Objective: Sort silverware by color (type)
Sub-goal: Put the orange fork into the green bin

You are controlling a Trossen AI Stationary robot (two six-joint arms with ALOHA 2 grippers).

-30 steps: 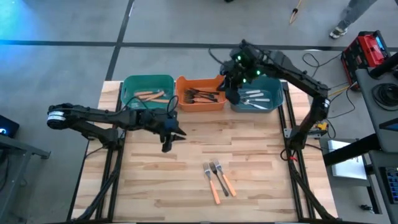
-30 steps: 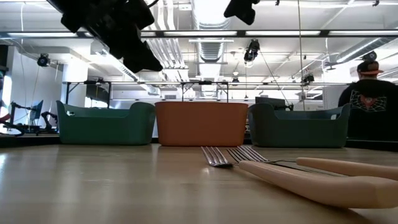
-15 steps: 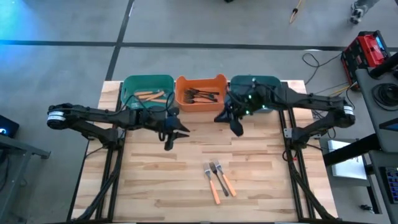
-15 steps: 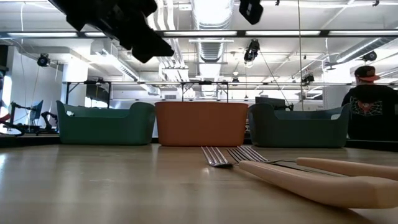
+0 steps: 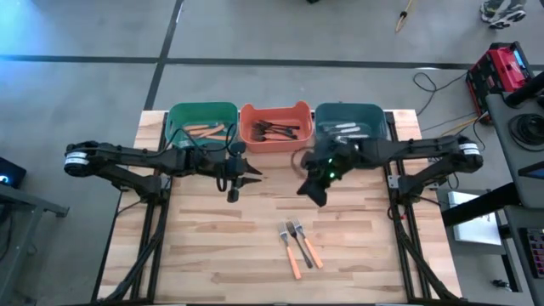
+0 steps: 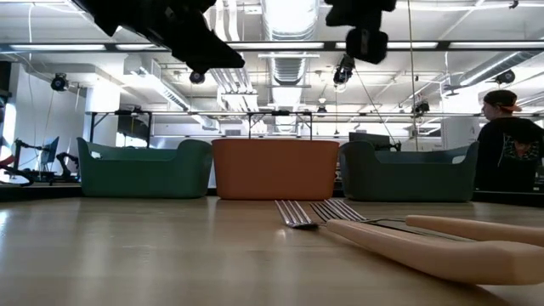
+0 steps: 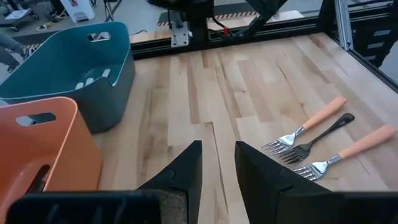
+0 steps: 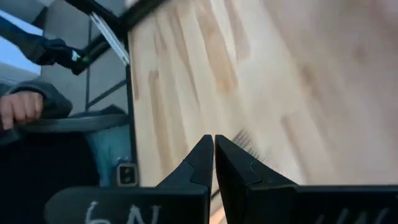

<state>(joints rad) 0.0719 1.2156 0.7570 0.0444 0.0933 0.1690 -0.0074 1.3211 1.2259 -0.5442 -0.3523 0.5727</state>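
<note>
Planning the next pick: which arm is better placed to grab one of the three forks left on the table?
Probably the right: its gripper, fingers together, hangs nearer the forks than the left gripper.

Three bins are sitting in a row along the far edge of the desk: a green bin, an orange bin touching it, and a teal bin beside that. A person in a cap is standing beyond the desk. A red case is lying on the floor.
</note>
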